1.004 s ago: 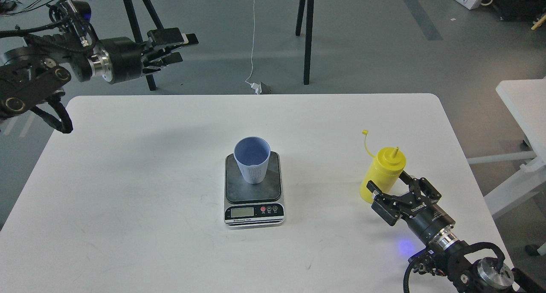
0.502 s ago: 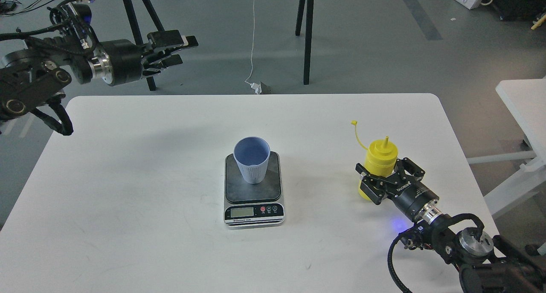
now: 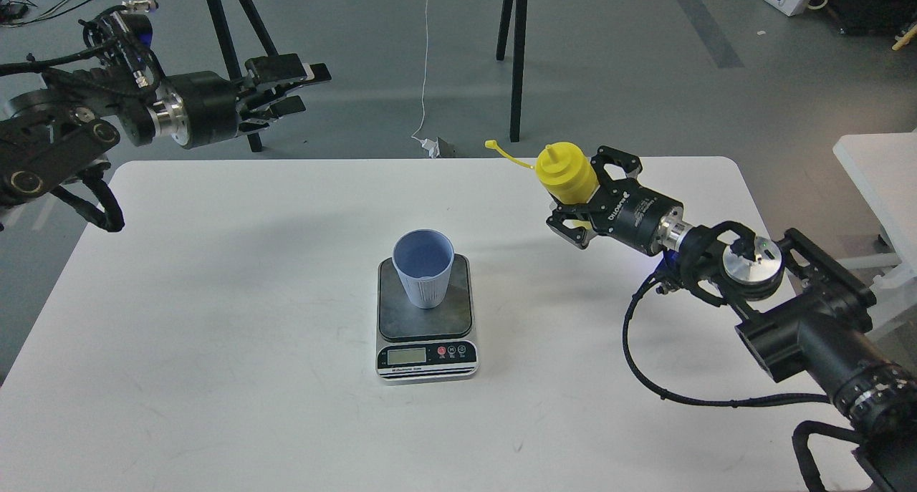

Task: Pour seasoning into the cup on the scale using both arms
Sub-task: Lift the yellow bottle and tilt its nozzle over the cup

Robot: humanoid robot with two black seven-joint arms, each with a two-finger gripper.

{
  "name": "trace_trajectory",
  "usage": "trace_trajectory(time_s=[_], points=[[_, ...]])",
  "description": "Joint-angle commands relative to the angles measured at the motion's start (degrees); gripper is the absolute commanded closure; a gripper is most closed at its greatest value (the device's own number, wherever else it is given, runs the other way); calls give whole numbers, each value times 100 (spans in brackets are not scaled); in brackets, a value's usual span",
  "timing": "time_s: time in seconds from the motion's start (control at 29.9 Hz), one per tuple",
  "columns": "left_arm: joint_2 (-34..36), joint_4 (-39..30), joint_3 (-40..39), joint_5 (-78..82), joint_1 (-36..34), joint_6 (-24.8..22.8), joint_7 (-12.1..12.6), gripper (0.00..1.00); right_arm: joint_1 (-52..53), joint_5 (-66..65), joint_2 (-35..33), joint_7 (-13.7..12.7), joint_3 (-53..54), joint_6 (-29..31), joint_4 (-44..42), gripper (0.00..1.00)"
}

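The light-blue cup stands upright on the dark platform of the scale in the middle of the white table. My right gripper is shut on the yellow seasoning bottle and holds it in the air to the right of and above the cup. The bottle's nozzle points up and tilts to the left, and its cap strap sticks out to the left. My left gripper is held high beyond the table's far left corner, with its fingers wide apart and nothing between them.
The white table carries only the scale and cup. Black trestle legs and a white cable stand on the floor behind it. A second white table is at the right edge.
My right gripper closed on the seasoning bottle and lifted it off the table, moving it up, back and to the left toward the cup. My left arm barely moved.
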Motion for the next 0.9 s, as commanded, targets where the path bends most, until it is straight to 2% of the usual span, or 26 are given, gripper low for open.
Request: trace_trajectory(time_s=[0.0,0.13,0.44,0.7,0.87], points=[[-25,154,-9,1,0,-1,1,14,836,-1206,429,88,-570,-747,-2,98],[-8,243,-9,-17,0,-1,1,14,1303,-2183,914,97,-941,-1538,-2,98],[229,603,-17,-105,132,-1,1,13,1629,-3722,914,97,-1793,-2304,-28,98],[309,603,-18,-96,281,-1,1,13,1743,-3767,914,45,-2233,-2261,24,98],[247,612,-17,-87,290,-1,1,13,1568,-3373,914,-52,-2233,-1655,60,98]])
